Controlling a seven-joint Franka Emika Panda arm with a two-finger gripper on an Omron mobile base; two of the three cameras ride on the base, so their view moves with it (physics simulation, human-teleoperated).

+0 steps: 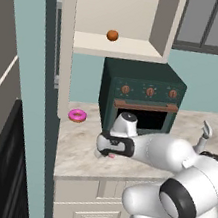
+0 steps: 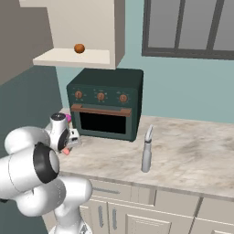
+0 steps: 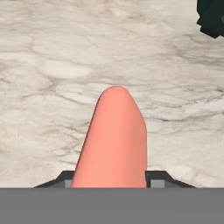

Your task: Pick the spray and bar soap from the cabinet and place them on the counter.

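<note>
The gripper (image 3: 113,181) is closed on the bar soap (image 3: 114,140). In the hand view the salmon-pink block stands up from between the two dark finger tips, its rounded end pointing to 12 o'clock, with the marbled counter (image 3: 52,57) spread out beneath it. A dark green corner of the oven (image 3: 212,17) sits at 1 o'clock in that view.

In the left base view the gripper (image 1: 107,154) hangs low over the counter (image 1: 75,151), in front of the oven (image 1: 140,99) and toward its left corner. A sliver of pink soap (image 1: 111,156) peeks out under the hand. Whether the soap touches the stone or hangs just above it cannot be told. The pink donut (image 1: 77,115) lies on the counter at about 10 o'clock from the hand, near the cabinet's open door (image 1: 66,47).

The spray (image 2: 146,150) stands upright on the counter (image 2: 192,151) in the right base view, at 3 o'clock from the hand and well apart from it, in front of the oven's (image 2: 106,103) right corner. In the left base view its nozzle head (image 1: 206,132) shows above the arm's white elbow.

The cabinet (image 1: 119,46) hangs open above the oven. On its cream shelf rests a small orange-brown ball (image 1: 112,35), also visible in the right base view (image 2: 79,48) toward the shelf's back edge.
</note>
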